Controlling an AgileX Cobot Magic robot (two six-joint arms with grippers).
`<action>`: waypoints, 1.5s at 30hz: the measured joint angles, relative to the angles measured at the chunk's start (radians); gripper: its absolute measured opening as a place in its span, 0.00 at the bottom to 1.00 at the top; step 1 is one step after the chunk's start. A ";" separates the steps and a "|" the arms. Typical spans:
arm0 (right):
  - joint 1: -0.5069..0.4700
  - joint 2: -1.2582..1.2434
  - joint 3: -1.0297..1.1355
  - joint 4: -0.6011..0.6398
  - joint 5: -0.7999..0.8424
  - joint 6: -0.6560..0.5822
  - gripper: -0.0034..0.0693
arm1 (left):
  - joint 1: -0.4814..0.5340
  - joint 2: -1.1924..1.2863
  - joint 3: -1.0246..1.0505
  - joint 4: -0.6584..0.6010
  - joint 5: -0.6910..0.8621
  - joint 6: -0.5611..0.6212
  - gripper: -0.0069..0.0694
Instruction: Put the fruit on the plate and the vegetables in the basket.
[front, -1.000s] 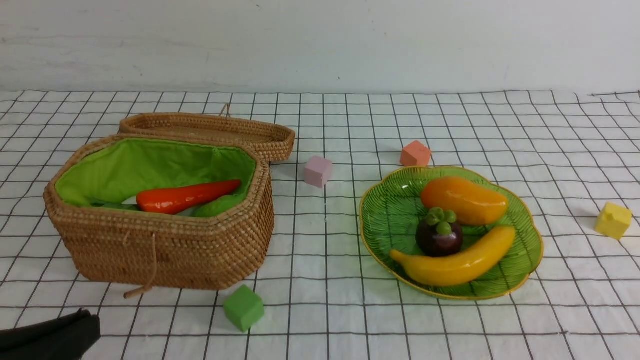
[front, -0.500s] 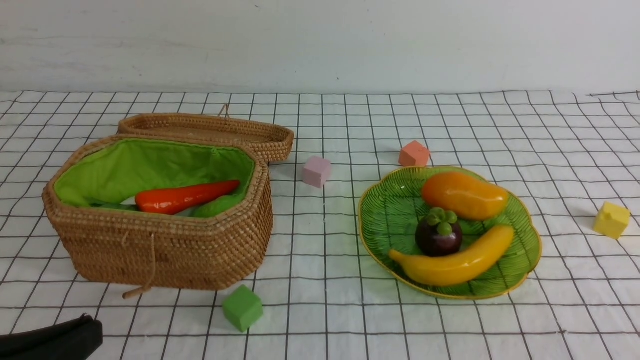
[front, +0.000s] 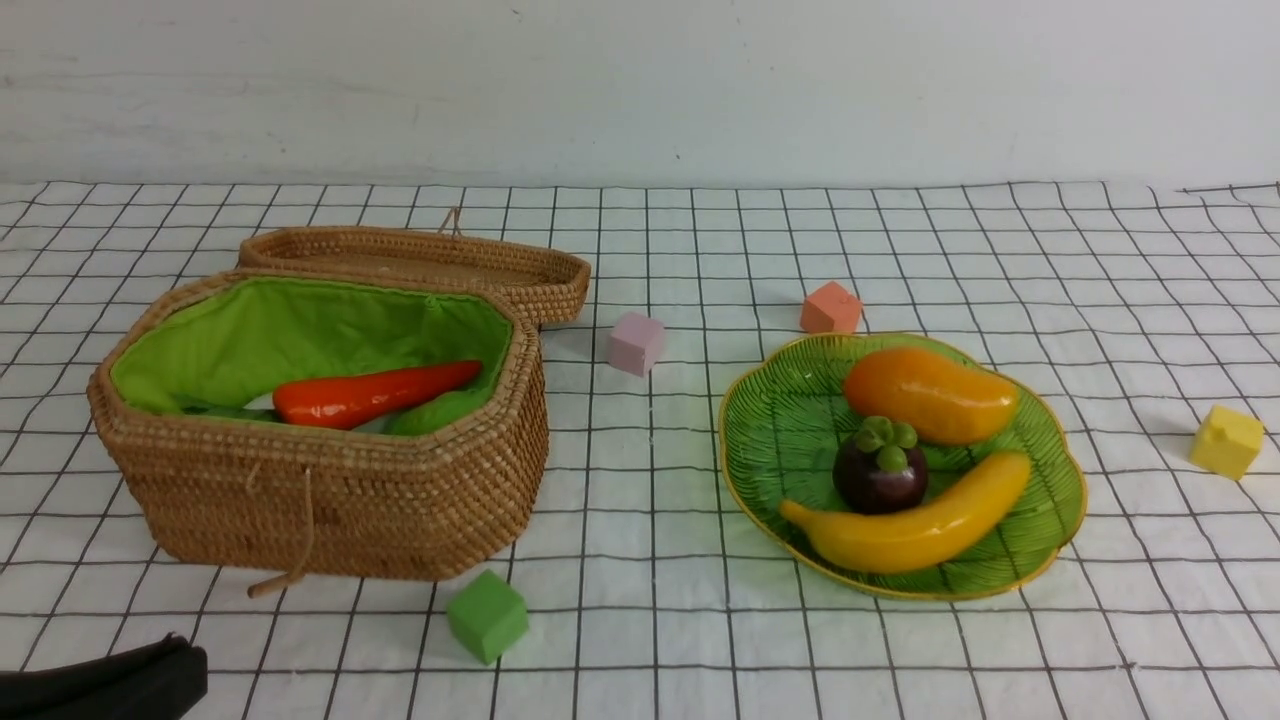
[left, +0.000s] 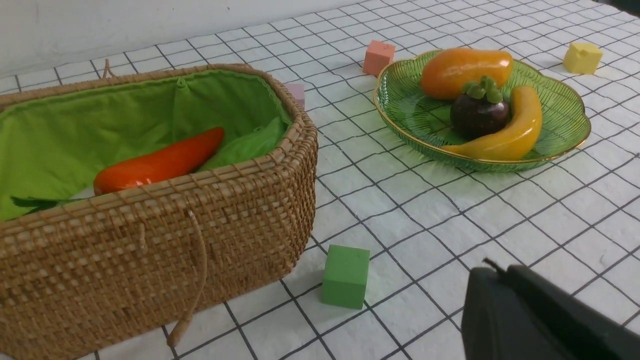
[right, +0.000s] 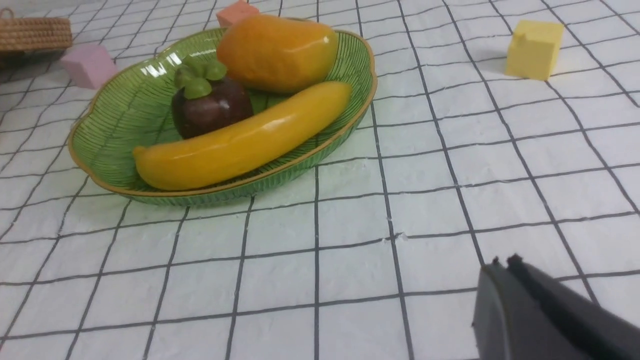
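The wicker basket (front: 330, 500) with green lining stands open on the left. Inside it lie the orange-red carrot (front: 370, 393) and the light-green cucumber (front: 435, 410), with a sliver of a white vegetable (front: 262, 402) behind them. On the green glass plate (front: 780, 430) at the right rest the mango (front: 930, 395), the mangosteen (front: 880, 475) and the banana (front: 910, 530). My left gripper (left: 500, 270) is shut and empty, high over the cloth in front of the basket. My right gripper (right: 502, 264) is shut on nothing, near the front edge short of the plate.
The basket's lid (front: 420, 262) lies folded back behind it. Foam cubes sit on the checked cloth: a green cube (front: 487, 615) before the basket, a pink cube (front: 635, 343) between the basket and the plate, an orange cube (front: 830, 307) behind the plate, a yellow cube (front: 1226, 441) at far right.
The left gripper's dark tip at the bottom left corner has sunk slightly. Fruit, vegetables and cubes lie as before.
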 joint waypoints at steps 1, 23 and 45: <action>0.000 0.000 0.000 0.000 0.000 0.000 0.04 | 0.000 0.000 0.000 0.000 0.000 0.000 0.11; 0.000 0.000 0.000 -0.001 -0.001 0.000 0.04 | -0.031 0.000 0.011 0.001 0.003 0.001 0.13; 0.000 -0.001 0.000 -0.003 -0.002 0.000 0.06 | 0.239 -0.335 0.369 0.479 -0.041 -0.717 0.07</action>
